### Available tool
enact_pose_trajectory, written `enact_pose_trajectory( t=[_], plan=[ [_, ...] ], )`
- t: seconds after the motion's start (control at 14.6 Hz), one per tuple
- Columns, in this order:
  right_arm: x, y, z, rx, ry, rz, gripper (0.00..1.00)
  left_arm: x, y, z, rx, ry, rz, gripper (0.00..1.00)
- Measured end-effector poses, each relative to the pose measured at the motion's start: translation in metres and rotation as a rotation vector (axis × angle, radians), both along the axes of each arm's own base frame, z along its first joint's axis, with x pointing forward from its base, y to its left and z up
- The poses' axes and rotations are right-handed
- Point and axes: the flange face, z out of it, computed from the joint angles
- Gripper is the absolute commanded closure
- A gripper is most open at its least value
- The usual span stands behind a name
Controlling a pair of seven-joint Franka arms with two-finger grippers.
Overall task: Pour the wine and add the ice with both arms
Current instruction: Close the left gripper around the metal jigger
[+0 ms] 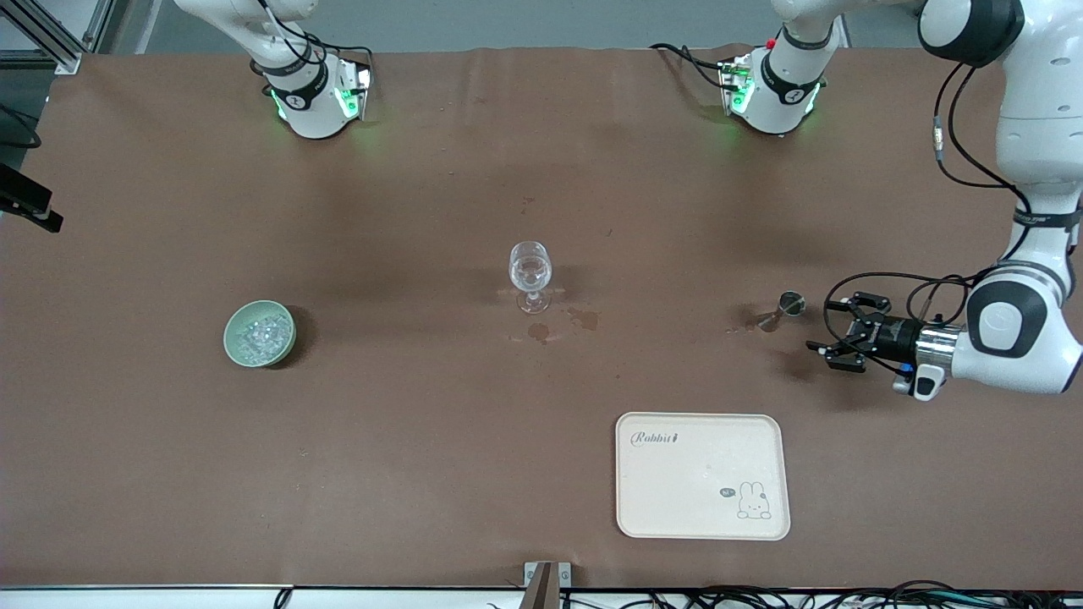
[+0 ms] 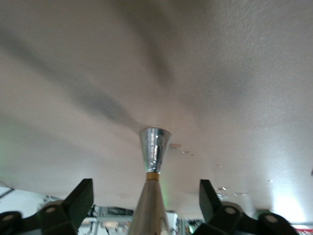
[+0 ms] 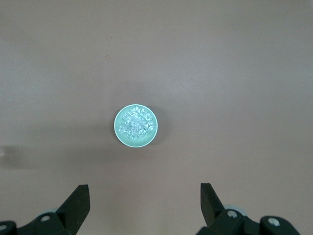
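heap of small clear ice cubes [image 1: 261, 333] in a pale green bowl [image 1: 233, 344], toward the right arm's end of the brown table [image 1: 423, 440]. left gripper [image 1: 839, 340] released, low beside an upright silver metal jigger [image 1: 785, 309]. right gripper [image 3: 145, 205] released, high over the bowl. clear stemmed glass [image 1: 530, 275] mid-table.

Your table [image 1: 423, 474] carries a green bowl [image 1: 237, 348], stemmed glass [image 1: 530, 277], metal jigger [image 1: 785, 308], cream tray [image 1: 702, 475] and wet stains [image 1: 563, 326].
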Motion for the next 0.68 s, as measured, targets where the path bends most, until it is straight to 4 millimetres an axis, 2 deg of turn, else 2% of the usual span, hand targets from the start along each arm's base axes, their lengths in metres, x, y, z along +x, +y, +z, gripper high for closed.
enact_pose_trajectory(
  t=[0.21, 0.68],
  plan=[
    [0.000, -0.003, 0.001, -0.001, -0.006, -0.005, 0.00, -0.005, -0.008, -0.018, -0.051, 0.032, 0.034, 0.26],
    [0.001, -0.005, 0.000, -0.002, -0.014, -0.008, 0.00, -0.023, -0.018, -0.042, -0.108, 0.074, 0.042, 0.35]
  ],
)
